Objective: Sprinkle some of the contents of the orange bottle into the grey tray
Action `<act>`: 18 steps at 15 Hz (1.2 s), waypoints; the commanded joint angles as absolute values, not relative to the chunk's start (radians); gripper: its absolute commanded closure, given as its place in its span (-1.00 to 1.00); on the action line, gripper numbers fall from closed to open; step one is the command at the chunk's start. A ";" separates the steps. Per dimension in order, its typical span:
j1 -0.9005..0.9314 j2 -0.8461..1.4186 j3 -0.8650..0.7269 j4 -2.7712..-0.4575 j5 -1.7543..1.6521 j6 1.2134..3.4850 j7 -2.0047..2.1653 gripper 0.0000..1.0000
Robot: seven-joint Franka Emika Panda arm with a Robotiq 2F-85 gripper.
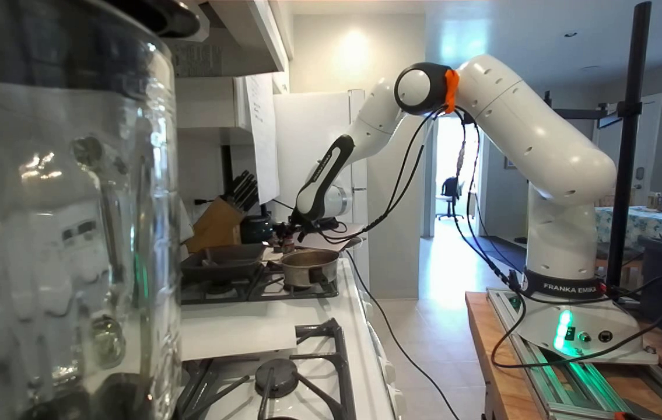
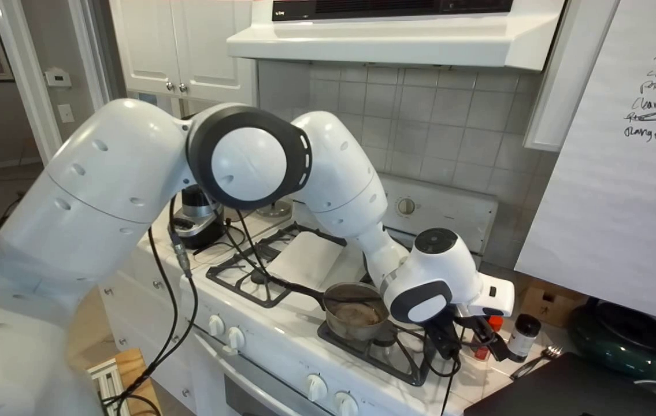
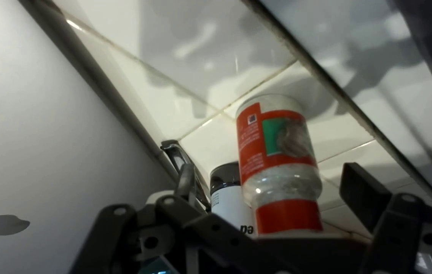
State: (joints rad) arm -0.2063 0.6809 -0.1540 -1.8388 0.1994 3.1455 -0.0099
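Observation:
The orange bottle [image 3: 276,152], with a red label and clear neck, stands upright on the tiled counter beside the stove. Its red cap [image 2: 495,322] shows in an exterior view beyond the fingers. My gripper [image 3: 274,186] is low over the counter with its fingers spread on either side of the bottle. Gaps show between bottle and fingers on both sides. The gripper [image 2: 475,342] also shows in an exterior view, partly covering the bottle. The grey tray [image 1: 223,262], dark and shallow, sits on the back of the stove; the arm hides it in the remaining exterior view.
A saucepan [image 2: 356,312] sits on the front burner beside the gripper. A white-labelled jar [image 2: 523,338] stands close to the bottle, with a fork [image 2: 536,362] and a dark laptop [image 2: 588,381] nearby. A knife block [image 1: 217,224] and green pot [image 2: 631,341] stand behind.

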 commanded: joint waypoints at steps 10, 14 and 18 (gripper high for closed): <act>-0.225 0.722 -0.131 -1.801 0.170 3.169 0.015 0.22; -0.212 0.673 -0.137 -1.842 0.158 3.145 0.005 0.54; -0.235 0.527 -0.103 -1.943 0.063 2.988 -0.098 0.55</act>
State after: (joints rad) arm -0.2026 0.6683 -0.1450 -1.8424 0.1372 3.1121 -0.0304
